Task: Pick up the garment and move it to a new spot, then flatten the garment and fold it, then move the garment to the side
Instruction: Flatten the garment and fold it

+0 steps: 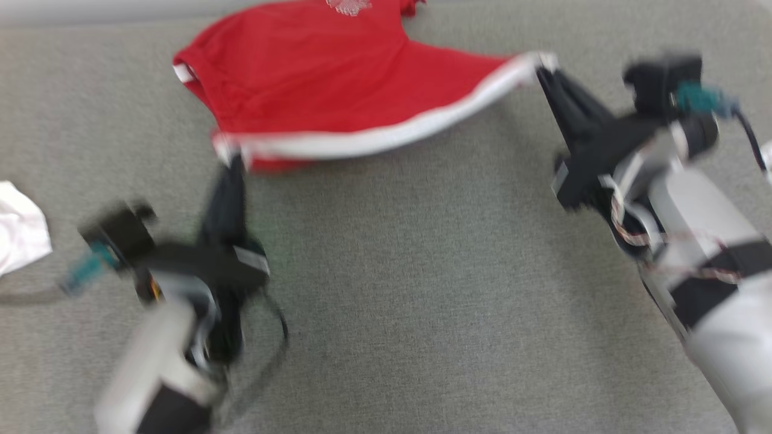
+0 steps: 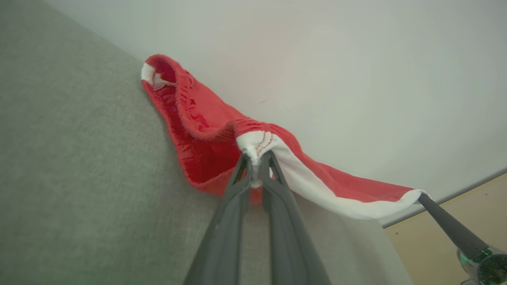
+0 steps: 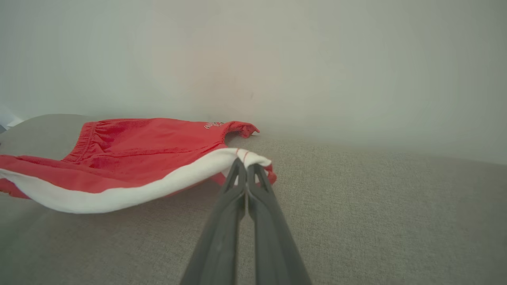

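The garment [image 1: 313, 84] is red with a white band along its near hem and a pale print near its far edge. It lies at the far side of a grey fabric surface, its hem lifted and stretched between both grippers. My left gripper [image 1: 232, 160] is shut on the hem's left corner; in the left wrist view the garment [image 2: 198, 126] bunches at the left gripper [image 2: 256, 158]. My right gripper [image 1: 543, 66] is shut on the right corner. The right wrist view shows the garment [image 3: 134, 146] pinched in the right gripper [image 3: 246, 164].
A white cloth [image 1: 21, 232] lies at the left edge of the grey surface [image 1: 410, 271]. A pale wall [image 3: 317, 59] stands right behind the garment. In the left wrist view a strip of tan floor [image 2: 443, 245] shows past the surface's edge.
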Robot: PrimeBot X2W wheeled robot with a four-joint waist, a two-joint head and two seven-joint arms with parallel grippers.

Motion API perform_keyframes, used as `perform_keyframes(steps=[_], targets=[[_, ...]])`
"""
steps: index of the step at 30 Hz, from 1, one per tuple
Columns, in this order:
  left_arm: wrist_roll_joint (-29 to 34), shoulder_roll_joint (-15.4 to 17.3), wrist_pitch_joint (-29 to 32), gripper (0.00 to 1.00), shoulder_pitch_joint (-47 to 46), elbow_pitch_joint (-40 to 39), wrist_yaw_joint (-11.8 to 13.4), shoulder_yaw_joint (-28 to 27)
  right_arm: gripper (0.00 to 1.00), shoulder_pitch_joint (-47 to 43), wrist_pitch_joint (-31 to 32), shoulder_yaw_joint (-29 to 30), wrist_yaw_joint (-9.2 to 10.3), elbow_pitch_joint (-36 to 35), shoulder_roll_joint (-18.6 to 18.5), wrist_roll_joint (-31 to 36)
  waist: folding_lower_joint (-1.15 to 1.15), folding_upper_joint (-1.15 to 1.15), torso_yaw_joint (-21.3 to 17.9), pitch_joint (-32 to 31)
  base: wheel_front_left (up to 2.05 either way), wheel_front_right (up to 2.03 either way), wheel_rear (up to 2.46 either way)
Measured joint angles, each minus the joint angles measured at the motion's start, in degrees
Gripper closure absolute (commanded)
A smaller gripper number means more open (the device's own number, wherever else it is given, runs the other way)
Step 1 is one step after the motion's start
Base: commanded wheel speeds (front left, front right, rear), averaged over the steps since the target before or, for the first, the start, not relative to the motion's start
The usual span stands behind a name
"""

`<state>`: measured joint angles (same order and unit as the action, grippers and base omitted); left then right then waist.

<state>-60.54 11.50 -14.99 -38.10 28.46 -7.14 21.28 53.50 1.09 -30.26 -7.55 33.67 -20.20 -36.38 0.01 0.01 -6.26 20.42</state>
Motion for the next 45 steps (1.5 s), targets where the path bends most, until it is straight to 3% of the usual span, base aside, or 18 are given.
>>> perform_keyframes(steps=[8, 10, 13, 19, 25, 28, 31, 35, 38, 45], targets=[[-0.1, -0.4, 0.3, 1.00, 14.0, -0.1, -0.4, 2.6, 1.00, -14.8, 6.6, -5.3, 0.00, -8.6, -8.0, -7.0, -0.02, -0.01, 0.7, -5.7, 0.00, 0.00, 0.00], [-0.9, 0.2, 0.5, 1.00, 19.1, -1.5, -0.4, 3.1, 1.00, -20.3, 10.4, -5.6, 0.00, -12.7, -11.9, -9.0, -0.02, -0.01, 1.1, -8.3, 0.00, 0.00, 0.00], [-1.3, 0.7, 0.6, 1.00, 22.1, -2.7, -0.4, 3.5, 1.00, -24.3, 13.4, -4.8, 0.00, -15.5, -14.2, -10.3, -0.02, -0.01, 1.4, -10.0, 0.00, 0.00, 0.00], [-2.1, 3.2, 2.0, 1.00, 31.1, -9.3, 0.8, 4.7, 1.00, -37.6, 22.3, 2.8, -0.01, -25.8, -17.9, -13.1, -0.03, -0.02, 2.8, -14.2, 0.00, 0.00, 0.00], [-0.6, 7.4, 3.9, 1.00, 39.9, -17.8, 4.7, 6.3, 1.00, -53.4, 33.6, 15.1, -0.02, -37.6, -17.2, -12.3, -0.02, -0.02, 4.8, -15.9, 0.00, 0.00, 0.00], [2.6, 10.3, 5.5, 1.00, 42.9, -21.7, 7.5, 8.4, 1.00, -62.2, 39.8, 23.0, -0.02, -43.9, -13.6, -9.4, -0.02, -0.02, 5.7, -15.9, 0.00, 0.00, 0.00], [3.3, 11.1, 6.1, 1.00, 45.0, -25.4, 9.4, 8.9, 1.00, -68.6, 45.6, 29.0, -0.02, -51.4, -8.6, -5.9, -0.02, -0.02, 6.4, -15.7, 0.00, 0.00, 0.00], [3.5, 11.3, 6.6, 1.00, 45.0, -28.4, 10.4, 8.8, 1.00, -68.1, 48.7, 32.5, -0.02, -58.4, -5.2, 0.1, 0.00, -0.01, 6.8, -15.1, 0.00, 0.00, 0.00], [3.5, 11.0, 7.2, 1.00, 43.2, -28.7, 10.7, 8.6, 1.00, -62.8, 49.2, 30.9, -0.01, -58.6, -4.8, 2.0, -0.01, -0.02, 7.1, -15.1, 0.00, 0.00, 0.00], [2.0, 7.8, 10.9, 1.00, 34.6, -25.8, 11.3, 8.4, 1.00, -46.9, 44.2, 23.8, -0.01, -46.1, -7.6, 4.3, 0.00, -0.01, 8.6, -14.8, 0.00, 0.00, 0.00]])
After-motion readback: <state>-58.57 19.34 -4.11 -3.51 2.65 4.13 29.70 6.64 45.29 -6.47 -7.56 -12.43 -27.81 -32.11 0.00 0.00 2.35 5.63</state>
